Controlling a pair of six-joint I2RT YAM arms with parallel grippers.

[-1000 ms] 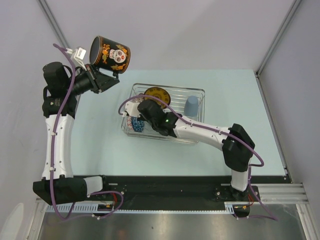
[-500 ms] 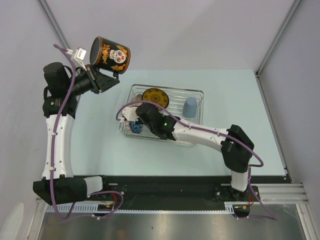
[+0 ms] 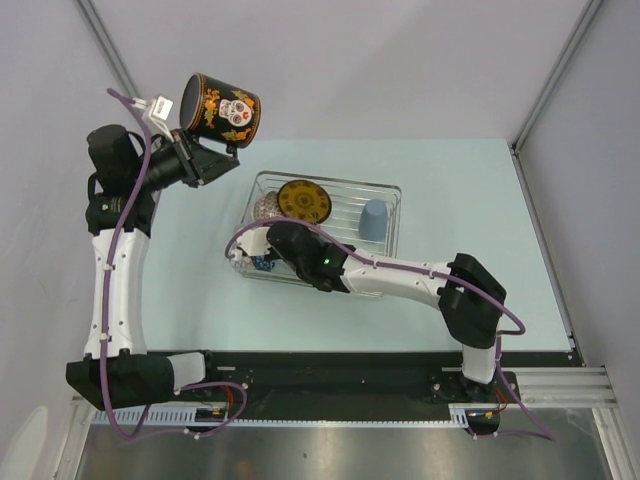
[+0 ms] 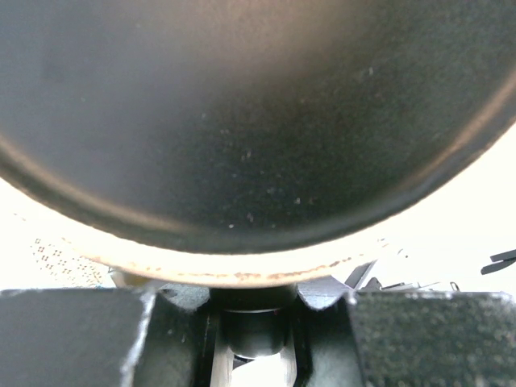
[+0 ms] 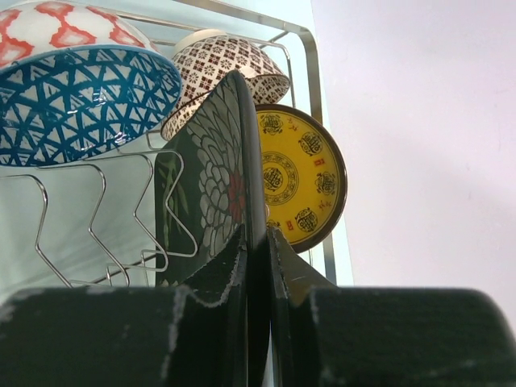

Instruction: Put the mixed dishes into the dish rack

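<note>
We note the right gripper (image 5: 256, 242) clamped on a plate (image 5: 211, 185) in its wrist view only; left gripper (image 3: 218, 150) grasps mug (image 3: 220, 108).

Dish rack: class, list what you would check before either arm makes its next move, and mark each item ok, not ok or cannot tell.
1. Grip of the right gripper on the dark plate: ok.
2. Dark plate standing on edge, close to upright: ok.
3. Its lower edge seated in the rack: cannot tell, hidden by the gripper.
4. Hold of the left gripper on the mug, raised left of the rack: ok.
5. Free space for the mug between the yellow plate and the blue cup: ok, it seems.
6. Blue bowl and brown-patterned bowl inside the rack: ok.
</note>
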